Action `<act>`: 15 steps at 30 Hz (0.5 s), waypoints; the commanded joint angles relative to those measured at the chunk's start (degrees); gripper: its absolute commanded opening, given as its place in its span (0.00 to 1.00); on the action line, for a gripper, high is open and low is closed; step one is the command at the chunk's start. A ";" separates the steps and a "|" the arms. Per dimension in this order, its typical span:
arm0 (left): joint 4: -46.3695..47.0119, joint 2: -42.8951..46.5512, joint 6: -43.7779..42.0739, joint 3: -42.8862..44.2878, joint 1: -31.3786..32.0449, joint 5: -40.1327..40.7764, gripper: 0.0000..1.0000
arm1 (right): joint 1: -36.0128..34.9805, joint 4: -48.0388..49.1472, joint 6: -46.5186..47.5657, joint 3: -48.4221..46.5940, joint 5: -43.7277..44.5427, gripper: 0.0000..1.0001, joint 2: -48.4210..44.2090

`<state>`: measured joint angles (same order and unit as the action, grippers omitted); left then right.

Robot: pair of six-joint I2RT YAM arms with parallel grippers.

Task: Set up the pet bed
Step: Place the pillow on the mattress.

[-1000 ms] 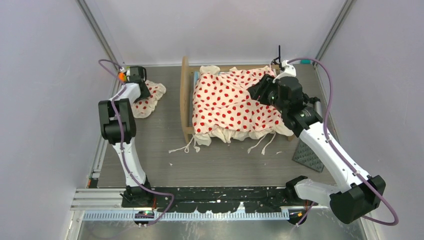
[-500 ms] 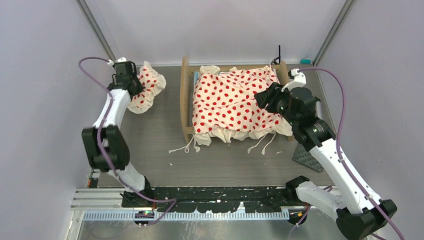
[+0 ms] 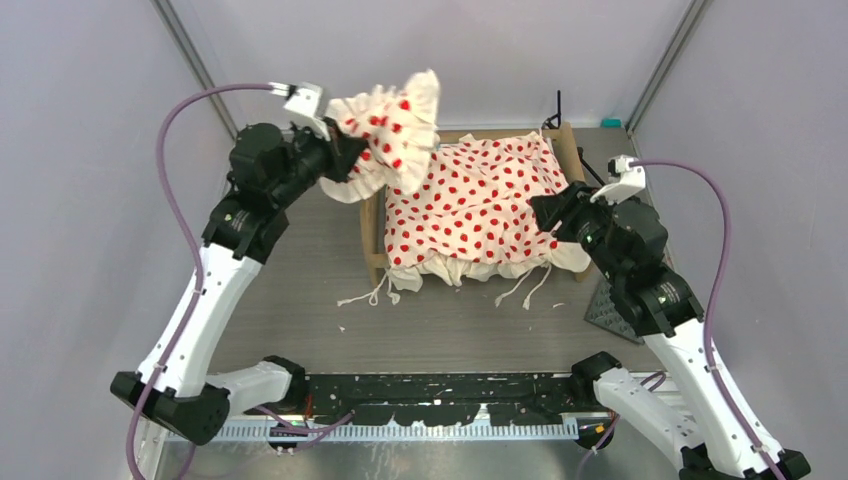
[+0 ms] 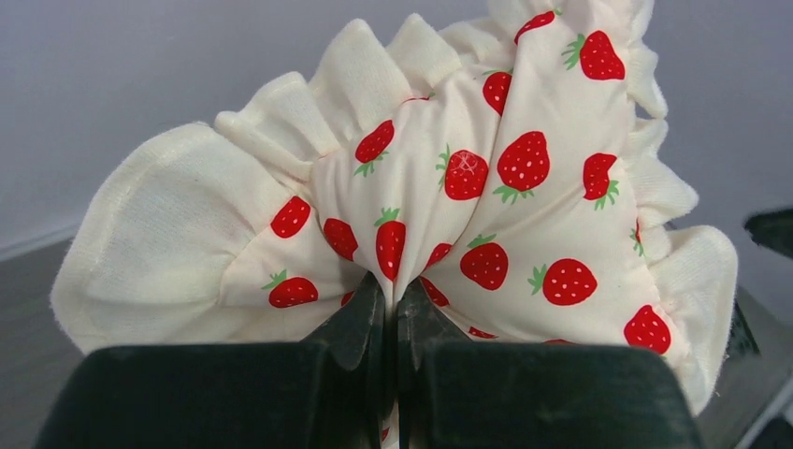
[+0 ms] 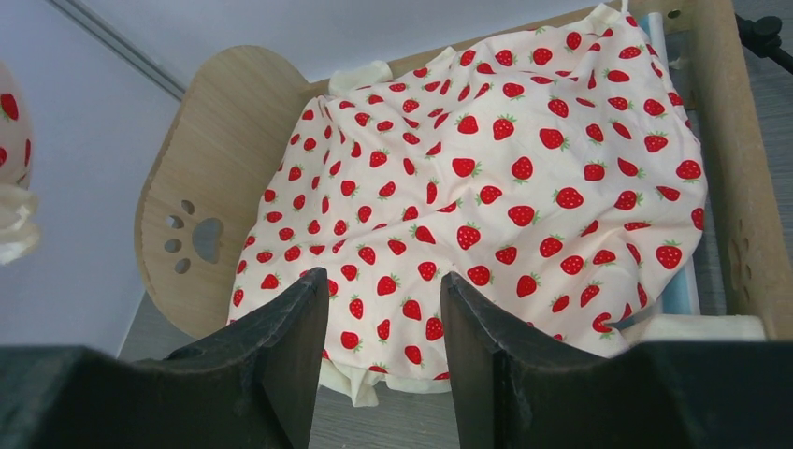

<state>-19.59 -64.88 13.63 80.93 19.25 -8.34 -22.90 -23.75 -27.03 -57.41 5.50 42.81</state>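
The pet bed's light-wood frame (image 3: 371,200) stands at the back middle of the table. A cream, strawberry-dotted quilt (image 3: 470,205) is draped over it and ties trail off its near edge. In the right wrist view the quilt (image 5: 486,178) lies between the paw-print end board (image 5: 201,234) and the other board (image 5: 739,187). My left gripper (image 3: 335,150) is shut on a ruffled pillow (image 3: 390,135) of the same print, held in the air above the left end board. Its jaws (image 4: 391,285) pinch a fold of the pillow (image 4: 486,168). My right gripper (image 3: 545,210) hovers open at the bed's right end (image 5: 383,281), holding nothing.
A black tripod stand (image 3: 557,108) rises behind the bed's right end. A dark studded mat (image 3: 612,312) lies on the table at the right, under my right arm. Grey walls close in the table on the left, back and right.
My left gripper shut on the pillow at the far left, then lifted it up and rightward to above the bed's left end. My right gripper drew back off the quilt toward the right.
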 commanded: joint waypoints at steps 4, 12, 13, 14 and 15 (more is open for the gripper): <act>-0.65 -8.40 -22.76 8.03 14.67 -10.73 0.00 | 0.22 -3.53 1.20 1.26 2.67 0.52 -4.34; -7.29 -26.80 -37.97 17.71 25.12 -11.47 0.00 | 0.22 -7.89 3.75 1.60 7.16 0.52 -7.18; -7.42 -28.18 -38.20 17.78 25.14 -11.87 0.06 | 0.22 -8.68 3.94 1.29 7.61 0.52 -7.32; -7.33 -29.06 -38.40 17.52 25.14 -12.06 0.16 | 0.22 -9.44 4.16 0.94 8.06 0.53 -7.30; -7.23 -29.79 -38.55 17.11 25.14 -11.79 0.27 | 0.22 -10.20 4.29 0.53 8.57 0.53 -7.17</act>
<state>-24.36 -92.38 -19.05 96.84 44.73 -18.76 -22.83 -30.98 -24.93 -55.29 10.68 35.83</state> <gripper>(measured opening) 0.120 0.524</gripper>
